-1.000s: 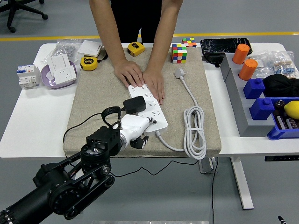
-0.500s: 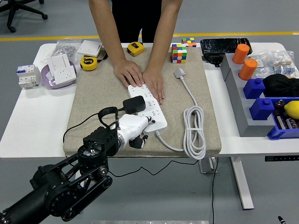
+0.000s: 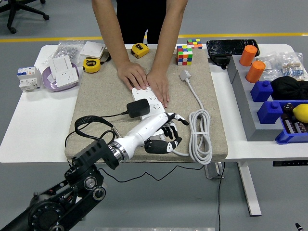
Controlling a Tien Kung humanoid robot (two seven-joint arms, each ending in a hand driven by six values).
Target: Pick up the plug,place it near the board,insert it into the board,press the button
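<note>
The released left hand [image 3: 169, 131] is moving over the strip's [image 3: 150, 103] near end, the plug [image 3: 138, 109] seated just left.

White table [image 3: 33, 130] spans the frame, with a beige mat [image 3: 96, 96] over its centre. Upper left: purple dish [image 3: 48, 83] holding a white socket [image 3: 65, 72]; a circuit breaker [image 3: 28, 78] just left of it. Two yellow tape measures — one [image 3: 91, 65] at the mat's upper left corner, one [image 3: 140, 50] at its top edge. Rubik's cube [image 3: 185, 54] upper centre. Right side: two orange cylinders [image 3: 252, 62], blue blocks [image 3: 269, 101], a grey tray wall [image 3: 245, 110] — a lemon [image 3: 301, 112] at the right edge.
</note>
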